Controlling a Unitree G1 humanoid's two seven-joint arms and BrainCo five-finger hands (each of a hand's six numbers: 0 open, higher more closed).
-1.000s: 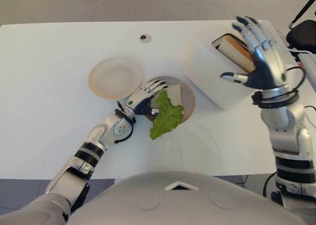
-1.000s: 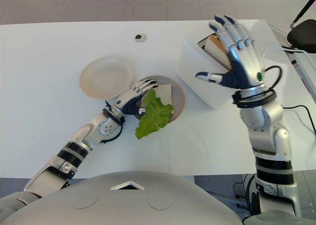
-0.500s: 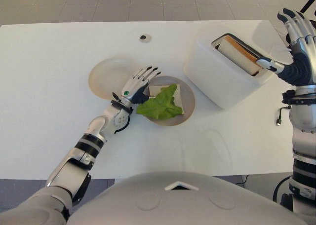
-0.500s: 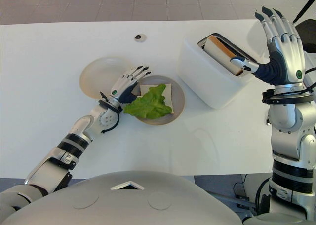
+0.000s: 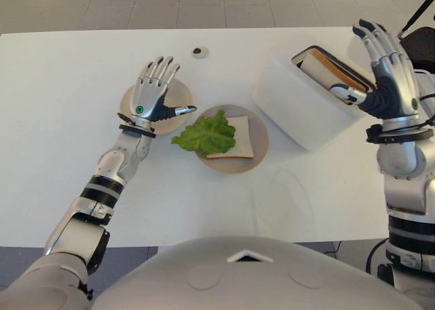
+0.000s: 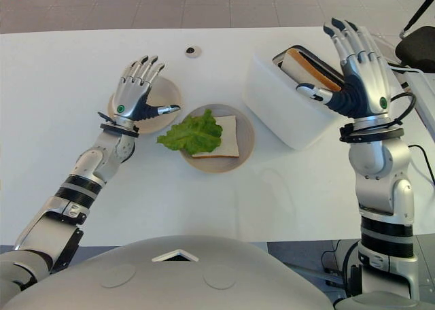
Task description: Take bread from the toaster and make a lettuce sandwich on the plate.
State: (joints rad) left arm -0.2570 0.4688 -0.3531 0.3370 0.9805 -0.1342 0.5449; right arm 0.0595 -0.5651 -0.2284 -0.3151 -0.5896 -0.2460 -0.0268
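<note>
Left hand: raised, palm turned away from the camera, fingers spread wide and holding nothing, thumb pointing toward the plate; it hangs over a pale dish on the left part of the surface. Right hand: raised at the far right, fingers likewise fanned wide and empty, thumb reaching toward the toaster; whether the thumb tip touches anything cannot be told from this angle. Toaster: white, boxy, on the right of the surface, with a browned slice standing up out of its top slot, just beside the right thumb. Plate: tan, round, between the pale dish and the toaster, near both. Bread slice: flat on the plate. Lettuce leaf: lying over the left part of the bread slice, its edge overhanging the plate's left rim. Small dark round object: on the surface beyond the dish, well apart from both hands.
</note>
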